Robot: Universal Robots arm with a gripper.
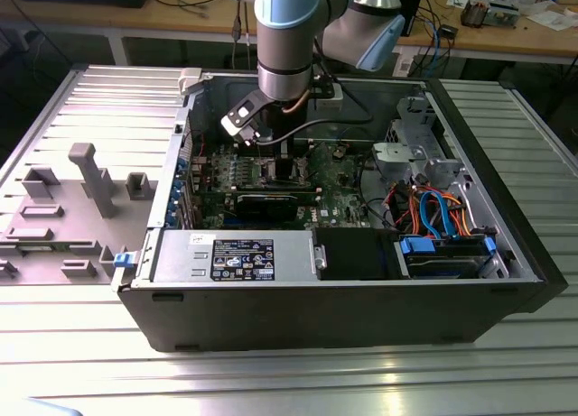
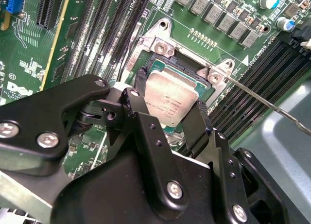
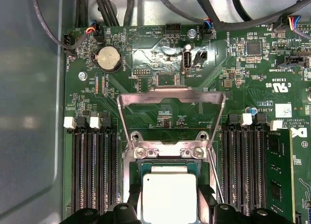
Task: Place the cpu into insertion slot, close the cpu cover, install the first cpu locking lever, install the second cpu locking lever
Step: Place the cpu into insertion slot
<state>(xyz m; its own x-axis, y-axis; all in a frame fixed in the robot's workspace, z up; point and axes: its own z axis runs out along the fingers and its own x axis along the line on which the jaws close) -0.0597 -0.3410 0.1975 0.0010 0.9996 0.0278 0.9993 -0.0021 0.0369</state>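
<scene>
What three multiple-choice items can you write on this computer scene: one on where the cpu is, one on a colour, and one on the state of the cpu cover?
1. Where is the cpu?
A. on the table outside the case
B. between the fingers of the gripper, at the insertion slot
C. on a memory slot

2. What colour is the circuit board around the slot?
A. red
B. white
C. green

3. How is the cpu cover?
A. shut over the chip
B. open, tilted back off the slot
C. lying outside the case

Key: 1 B, both wrist views show the fingers on two opposite edges of the chip. 2 C, the board is green. 3 B, the first wrist view shows its frame back from the slot.
</scene>
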